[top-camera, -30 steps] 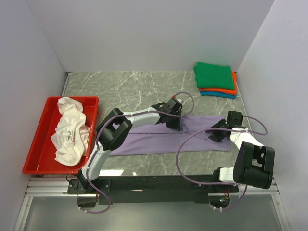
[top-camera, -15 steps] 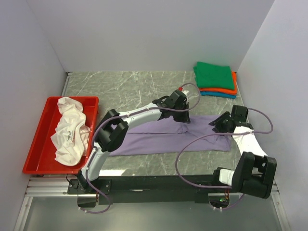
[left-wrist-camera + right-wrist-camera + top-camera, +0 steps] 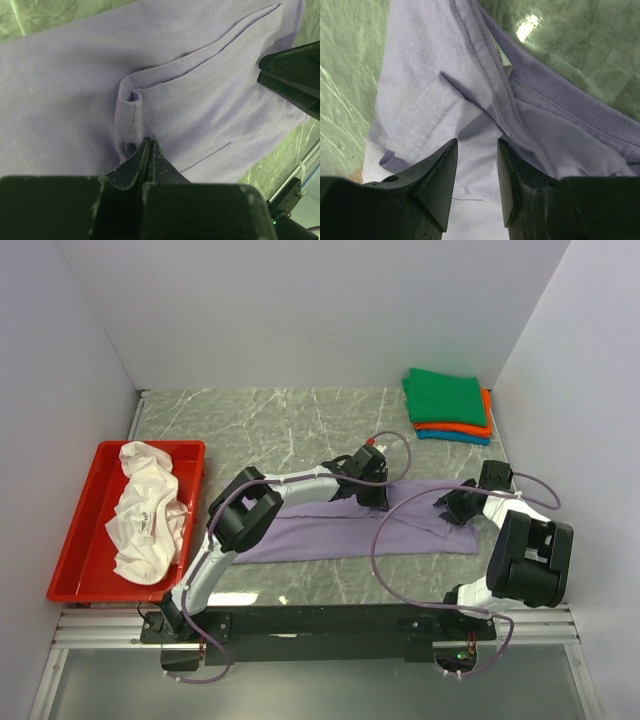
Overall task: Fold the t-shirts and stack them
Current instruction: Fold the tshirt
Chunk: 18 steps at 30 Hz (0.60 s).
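The lavender t-shirt (image 3: 310,535) lies folded into a long band across the middle of the table. My left gripper (image 3: 378,498) is down on its right part, shut on a pinched fold of the lavender cloth (image 3: 65,90), with the tips (image 3: 148,143) at a pucker. My right gripper (image 3: 453,510) is open over the shirt's right end, its jaws (image 3: 476,145) standing on either side of flat lavender cloth (image 3: 420,75) beside the collar. The green t-shirt (image 3: 445,397) lies folded on the orange one (image 3: 487,415) and the teal one (image 3: 450,436) at the back right. The white t-shirt (image 3: 148,510) lies crumpled in the tray.
The shallow red tray (image 3: 75,540) stands at the left edge of the marble table (image 3: 250,420). Grey walls close in the left, back and right sides. The arms' black base rail (image 3: 320,620) runs along the near edge.
Both grippers rose a little toward the back half a second ago and have come back down onto the right part of the lavender shirt. The shirt lies much as before.
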Motion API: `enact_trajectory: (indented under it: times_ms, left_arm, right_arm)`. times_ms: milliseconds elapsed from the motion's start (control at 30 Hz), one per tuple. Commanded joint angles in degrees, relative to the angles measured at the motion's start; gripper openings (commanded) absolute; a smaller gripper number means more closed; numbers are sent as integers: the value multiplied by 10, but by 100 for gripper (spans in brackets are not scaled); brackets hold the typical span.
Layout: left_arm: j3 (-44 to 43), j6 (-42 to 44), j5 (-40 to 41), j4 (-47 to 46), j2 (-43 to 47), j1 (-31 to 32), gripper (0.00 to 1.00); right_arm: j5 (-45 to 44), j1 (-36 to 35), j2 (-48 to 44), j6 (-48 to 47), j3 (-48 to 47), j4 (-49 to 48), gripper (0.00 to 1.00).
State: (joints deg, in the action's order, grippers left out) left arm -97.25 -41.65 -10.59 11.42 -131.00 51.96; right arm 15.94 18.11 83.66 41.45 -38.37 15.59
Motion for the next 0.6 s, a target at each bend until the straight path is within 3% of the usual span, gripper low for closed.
enact_trajectory:
  times_ms: [0,100,200,233,433,567]
  left_arm:
    - [11,16,32,44,21,2,1]
    - [0,19,43,63,43,-1,4]
    - [9,20,58,77,83,-13,15]
    - [16,20,66,79,96,-21,25]
    - [142,11,104,80,222,-47,38]
    - [237,-2,185,105,293,-63,41]
  right_arm:
    - [-38,7,25,-22,-13,0,45]
    - [-38,6,37,-31,-34,18,45]
    - [-46,6,27,-33,-39,25,45]
    - [-48,5,12,-33,-39,27,45]
    - [-82,-11,-73,-32,-54,73,47]
    - [-101,-58,-121,1,-42,88,48]
